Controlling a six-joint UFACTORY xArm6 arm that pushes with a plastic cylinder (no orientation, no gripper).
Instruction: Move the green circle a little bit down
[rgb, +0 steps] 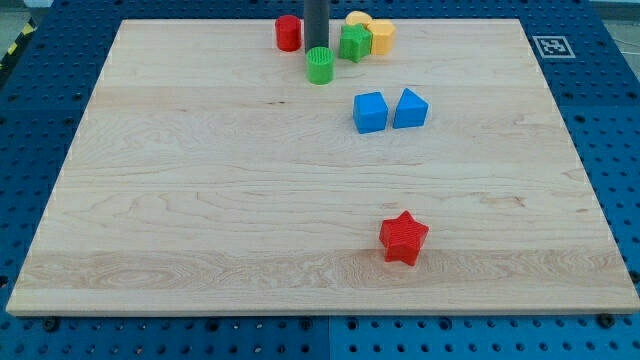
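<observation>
The green circle (320, 65) is a short green cylinder near the view's top, a little left of centre. My tip (317, 47) comes down from the view's top and stands right behind the green circle, at its upper edge, touching or nearly touching it. A green star (354, 43) lies just to the right of my tip.
A red cylinder (288, 33) stands left of the rod. Two yellow blocks (380, 36) sit right of the green star. A blue cube (370, 112) and a blue triangular block (410, 108) lie below them. A red star (403, 238) lies near the view's bottom. The wooden board (150, 200) rests on a blue perforated table.
</observation>
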